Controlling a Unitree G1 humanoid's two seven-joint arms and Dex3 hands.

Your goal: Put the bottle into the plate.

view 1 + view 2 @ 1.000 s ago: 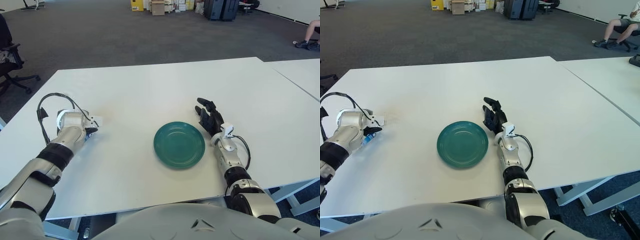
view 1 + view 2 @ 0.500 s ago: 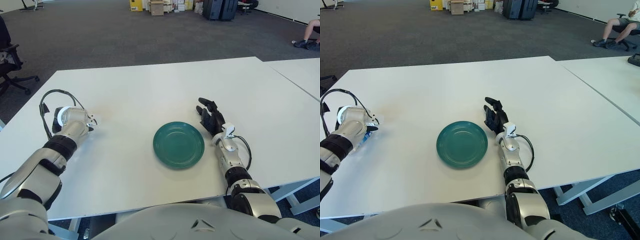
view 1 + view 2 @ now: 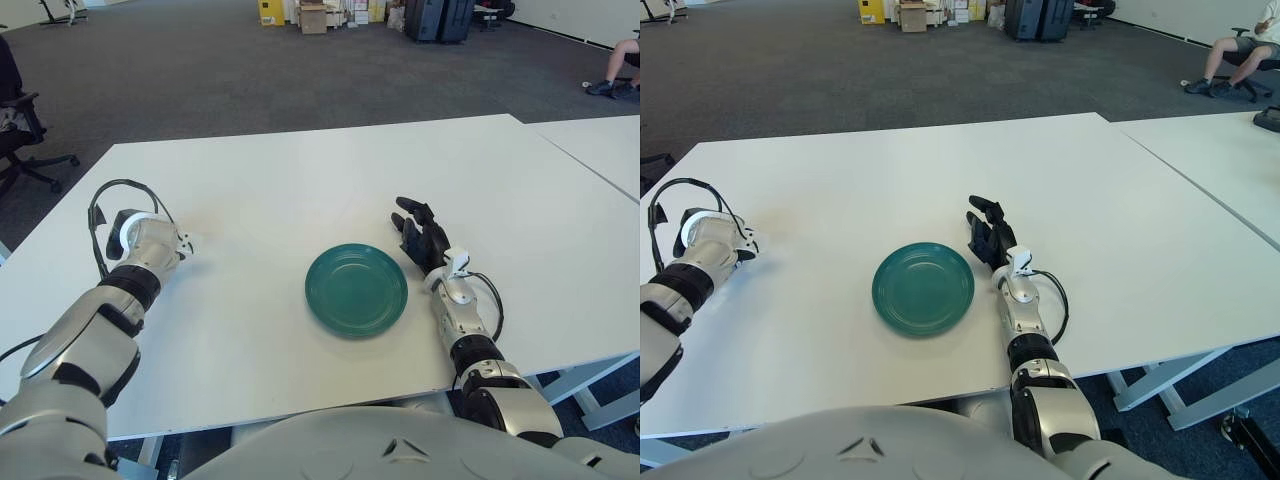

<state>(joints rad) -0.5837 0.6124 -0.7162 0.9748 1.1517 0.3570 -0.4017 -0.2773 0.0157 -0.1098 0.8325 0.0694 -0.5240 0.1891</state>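
An empty green plate (image 3: 356,290) lies in the near middle of the white table (image 3: 320,170). My left hand (image 3: 178,243) is at the table's left side, well to the left of the plate, with its silver wrist (image 3: 702,240) and a black cable loop behind it. A small white piece shows at the hand's tip. The bottle itself is not plainly visible; the hand covers whatever is there. My right hand (image 3: 418,228) shows just right of the plate, its black fingers (image 3: 986,212) spread and holding nothing.
A second white table (image 3: 600,150) adjoins on the right across a narrow gap. A black office chair (image 3: 20,120) stands off the left edge. A seated person (image 3: 1240,50) and boxes (image 3: 315,12) are far back on the grey carpet.
My left hand has shifted left and farther from me, turning at the wrist; a blue bit seen under it earlier is hidden now. The plate and right hand have stayed put.
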